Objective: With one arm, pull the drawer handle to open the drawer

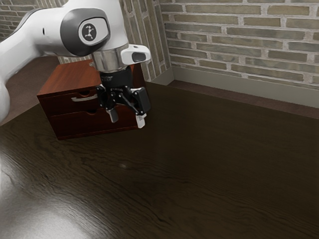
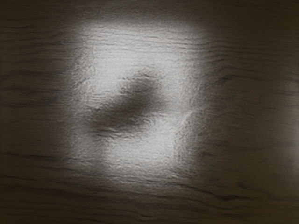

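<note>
A small reddish-brown wooden drawer cabinet (image 1: 75, 79) stands on the dark table (image 1: 199, 174) at the exterior view's left. Its upper drawer carries a curved silver handle (image 1: 82, 98), and a lower drawer front (image 1: 84, 122) sits beneath it. Both drawer fronts look flush with the cabinet. My gripper (image 1: 128, 119) hangs open in front of the cabinet's right part, fingers pointing down, above the tabletop and to the right of the handle. Nothing is between the fingers. In the wrist view, dark wood grain (image 2: 243, 154) carries a bright glare with a dark shadow (image 2: 131, 102) in it.
A brick wall (image 1: 239, 35) with a grey baseboard runs behind the table. Open tabletop stretches to the exterior view's right and front of the cabinet. My white arm (image 1: 35, 40) comes in from the upper left.
</note>
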Motion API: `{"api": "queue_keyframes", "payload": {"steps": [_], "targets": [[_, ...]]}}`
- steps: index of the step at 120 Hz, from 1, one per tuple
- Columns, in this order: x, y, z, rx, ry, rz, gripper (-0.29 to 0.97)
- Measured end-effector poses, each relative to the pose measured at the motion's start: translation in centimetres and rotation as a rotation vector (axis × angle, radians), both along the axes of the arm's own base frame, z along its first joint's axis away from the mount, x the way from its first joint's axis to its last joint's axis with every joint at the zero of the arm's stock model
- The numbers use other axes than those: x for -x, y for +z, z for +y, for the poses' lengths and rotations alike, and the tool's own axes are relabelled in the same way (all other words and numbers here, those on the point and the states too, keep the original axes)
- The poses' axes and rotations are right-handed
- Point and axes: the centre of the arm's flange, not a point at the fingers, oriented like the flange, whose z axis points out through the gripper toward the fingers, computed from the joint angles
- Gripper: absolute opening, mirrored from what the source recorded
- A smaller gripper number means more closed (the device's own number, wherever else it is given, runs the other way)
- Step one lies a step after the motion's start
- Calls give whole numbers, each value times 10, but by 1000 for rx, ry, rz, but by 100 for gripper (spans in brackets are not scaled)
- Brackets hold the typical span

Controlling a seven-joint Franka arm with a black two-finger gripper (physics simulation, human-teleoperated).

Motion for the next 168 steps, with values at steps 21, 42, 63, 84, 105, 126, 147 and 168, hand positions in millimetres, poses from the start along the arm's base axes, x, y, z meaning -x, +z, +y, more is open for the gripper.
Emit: {"api": "queue_keyframes", "payload": {"steps": [21,42,63,84,105,126,147,168], "targets": [[1,1,5,3,-8,-6,68],[1,2,6,7,-19,-9,68],[49,117,11,-13,-16,-207,68],[53,115,14,-20,-19,-180,68],[34,66,18,-22,-19,-96,68],[42,24,-17,-80,-114,-7,68],[116,37,-18,-126,-233,-18,68],[173,45,-9,-123,-404,-56,68]]}}
